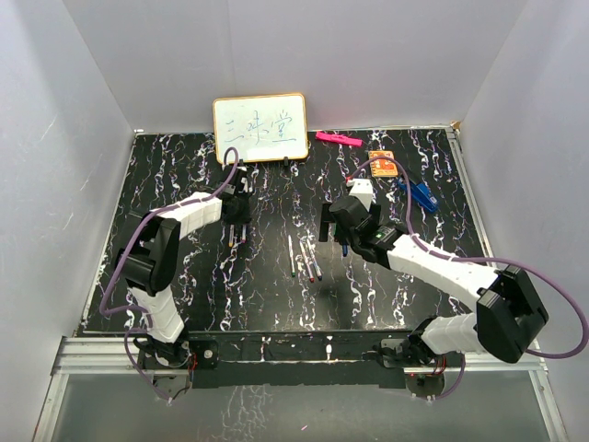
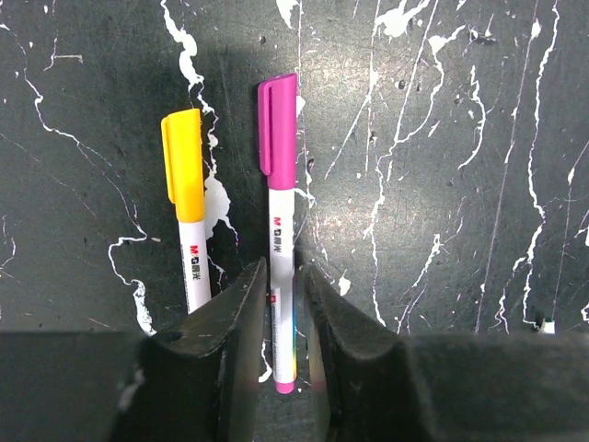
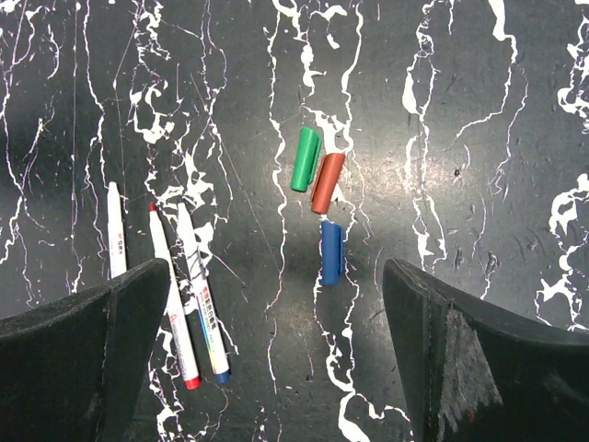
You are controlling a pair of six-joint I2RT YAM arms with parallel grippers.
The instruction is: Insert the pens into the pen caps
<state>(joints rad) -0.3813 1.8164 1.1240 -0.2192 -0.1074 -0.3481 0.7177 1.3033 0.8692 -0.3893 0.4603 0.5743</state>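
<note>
Our right gripper (image 3: 276,267) hangs wide open right over the blue cap (image 3: 331,251), which lies lengthwise along the fingers (image 3: 92,350), bare pens (image 3: 173,304) just left; left gripper (image 2: 283,269) sits slack around the magenta-capped pen (image 2: 279,166).

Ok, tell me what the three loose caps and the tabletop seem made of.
Green cap, red cap and blue cap: likely moulded plastic, smooth, slightly glossy, given even colour and soft highlights. Tabletop: black with white veins like marble, faint sheen; stone or printed laminate, cannot tell.
</note>
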